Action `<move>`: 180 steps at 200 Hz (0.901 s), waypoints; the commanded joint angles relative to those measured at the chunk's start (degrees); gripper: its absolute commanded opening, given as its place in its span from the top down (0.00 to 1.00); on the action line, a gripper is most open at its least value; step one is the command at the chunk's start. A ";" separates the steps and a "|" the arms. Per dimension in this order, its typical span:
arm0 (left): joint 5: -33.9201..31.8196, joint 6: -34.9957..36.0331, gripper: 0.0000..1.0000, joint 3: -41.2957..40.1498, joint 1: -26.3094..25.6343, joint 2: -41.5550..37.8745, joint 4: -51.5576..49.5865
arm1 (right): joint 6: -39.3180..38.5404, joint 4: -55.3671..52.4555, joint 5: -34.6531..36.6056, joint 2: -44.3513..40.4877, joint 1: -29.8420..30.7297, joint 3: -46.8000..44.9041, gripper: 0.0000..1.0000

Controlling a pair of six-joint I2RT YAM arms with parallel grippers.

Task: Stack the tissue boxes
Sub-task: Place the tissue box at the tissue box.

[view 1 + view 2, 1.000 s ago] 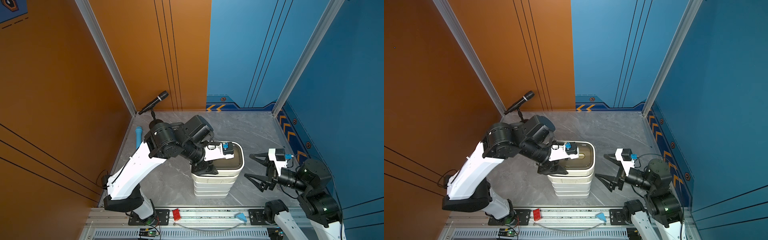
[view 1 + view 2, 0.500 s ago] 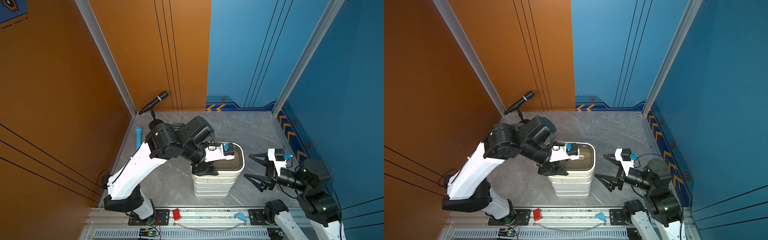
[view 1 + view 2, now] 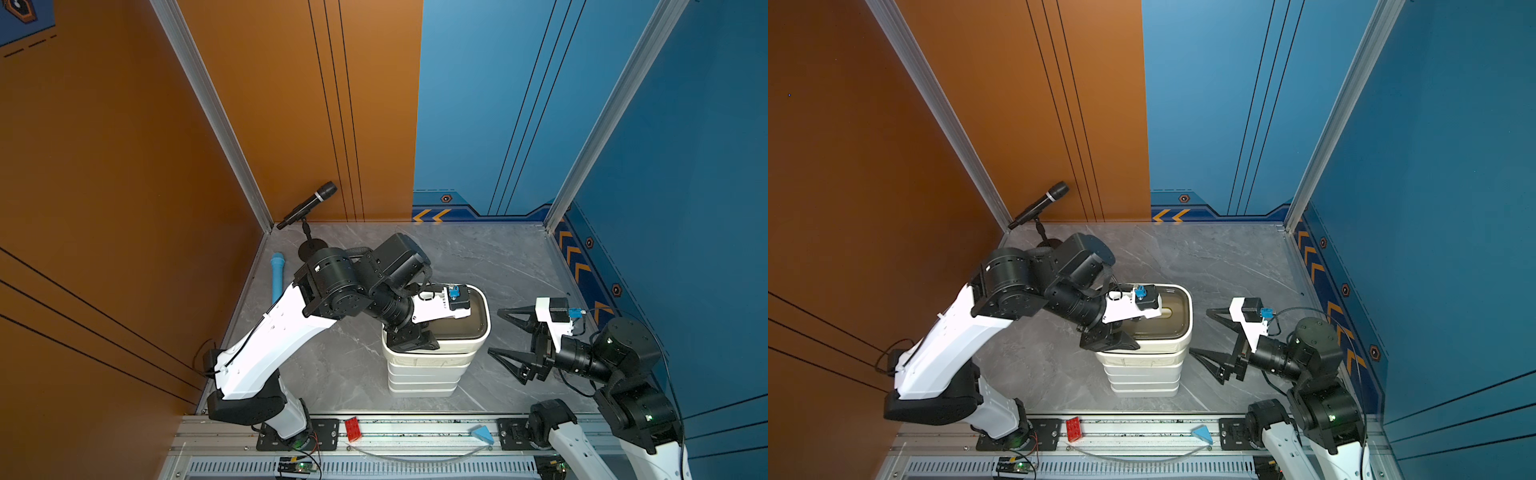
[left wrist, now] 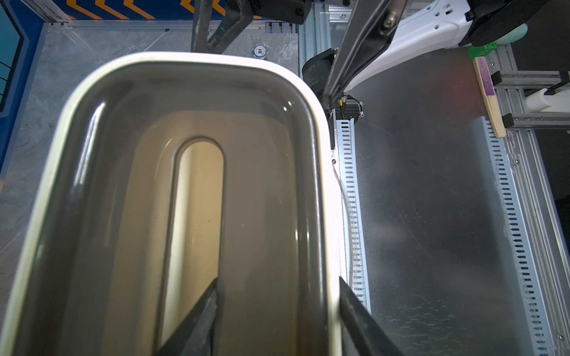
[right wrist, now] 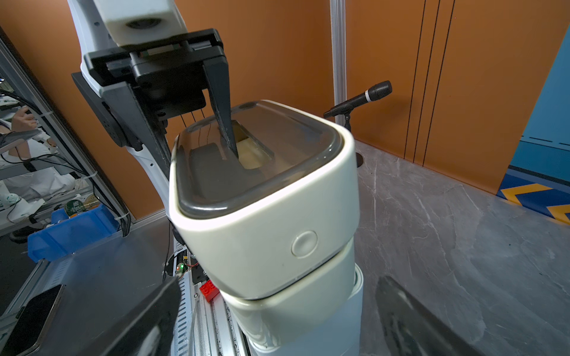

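Fingers point(image 4: 197, 326) of the left gripper point(image 4: 279, 282) are seen in the left wrist view, closed on one long side of the top box point(image 4: 200, 57). One finger is poked into the long slot point(image 4: 197, 215) of the dark see-through lid point(image 4: 262, 200), and its twin is pressed on the white wall outside. Only the side of the box is pinched between them.

In both top views, the top box point(image 3: 461, 343) is found on a stack point(image 3: 424, 374) of white boxes near the front of the grey table point(image 3: 478, 257). The left arm point(image 3: 274, 340) is stretched over it. The right gripper point(image 3: 494, 331) is held just beside the stack, not touching it. Its fingers are spread wide and nothing is held in them. A microphone point(image 3: 307, 203) is stood in the far left corner, a blue tube point(image 3: 276, 276) is laid by the left wall, and a red block point(image 3: 353, 428) is set on the front rail.

In the right wrist view, the top box point(image 5: 262, 246) is seen sat on the box below it. A round button point(image 5: 303, 244) is shown on its white end wall. One left finger point(image 5: 220, 101) is seen going down into the slot. The right fingers point(image 5: 145, 320) are seen blurry and wide apart, with nothing touched.
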 commanded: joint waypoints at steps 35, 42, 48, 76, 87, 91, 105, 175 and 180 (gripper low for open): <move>-1.53 -0.85 0.45 -0.84 -0.65 -2.45 2.09 | 0.73 2.00 -1.45 -0.75 0.57 -0.64 0.00; -1.59 -0.84 0.45 -0.85 -0.61 -2.51 2.09 | 0.74 2.00 -1.45 -0.74 0.61 -0.70 0.00; -1.49 -0.76 0.45 -0.88 -0.60 -2.54 2.09 | 0.83 2.09 -1.45 -0.67 0.65 -0.80 0.00; -1.10 -0.58 0.45 -0.96 -0.35 -2.61 2.09 | 1.01 2.27 -1.32 -0.76 0.71 -0.71 0.00; -0.82 -0.58 0.45 -1.09 -0.32 -2.57 2.05 | 0.97 2.27 -1.27 -0.76 0.78 -0.72 0.00; -0.76 -0.50 0.45 -1.14 -0.27 -2.60 2.04 | 1.00 2.19 -1.26 -0.82 0.76 -0.74 0.00; -0.81 -0.58 0.45 -1.18 -0.26 -2.57 2.00 | 1.01 2.10 -1.19 -0.93 0.76 -0.72 0.00; -1.08 -0.56 0.42 -1.22 -0.28 -2.97 2.00 | 1.22 2.44 -1.10 -0.90 1.02 -0.82 0.00; -1.09 -0.58 0.42 -1.31 -0.25 -2.93 2.00 | 1.23 2.44 -1.11 -0.92 1.04 -0.86 0.00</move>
